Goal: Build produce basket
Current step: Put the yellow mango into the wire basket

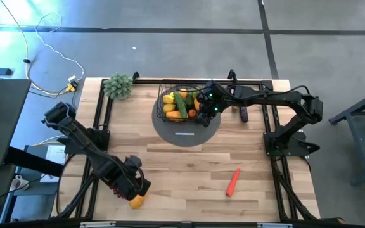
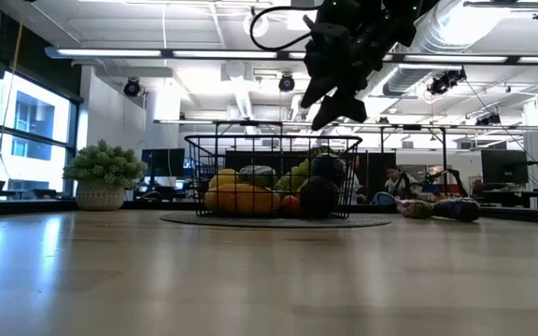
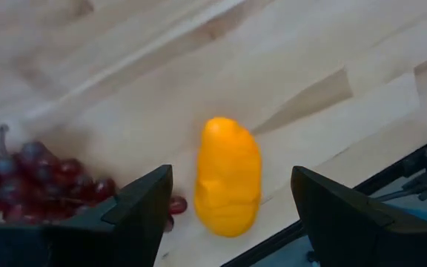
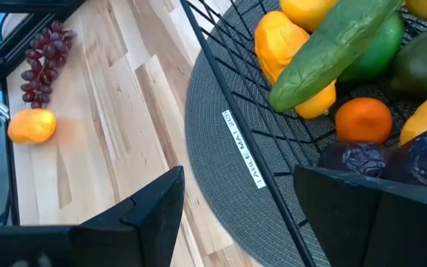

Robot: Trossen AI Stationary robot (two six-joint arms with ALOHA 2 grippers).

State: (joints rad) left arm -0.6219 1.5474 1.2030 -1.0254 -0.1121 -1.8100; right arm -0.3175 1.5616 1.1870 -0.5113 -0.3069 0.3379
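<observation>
A small white label [image 4: 244, 150] with dark print sits on the grey round mat [image 4: 221, 193] beside the basket [image 4: 273, 185]; its letters read TABLE MAT

From overhead my left arm covers most of the red grapes [image 3: 35, 178] by the table's near edge, my right gripper [image 1: 209, 104] hides the basket's [image 1: 170, 88] right side, and that dark thing [image 1: 243, 114] beside it is too small to name.

Black wire basket [image 1: 170, 89] heaped with produce [image 1: 181, 104]; mango [image 3: 227, 176] beside purple grapes [image 3: 32, 176].
</observation>
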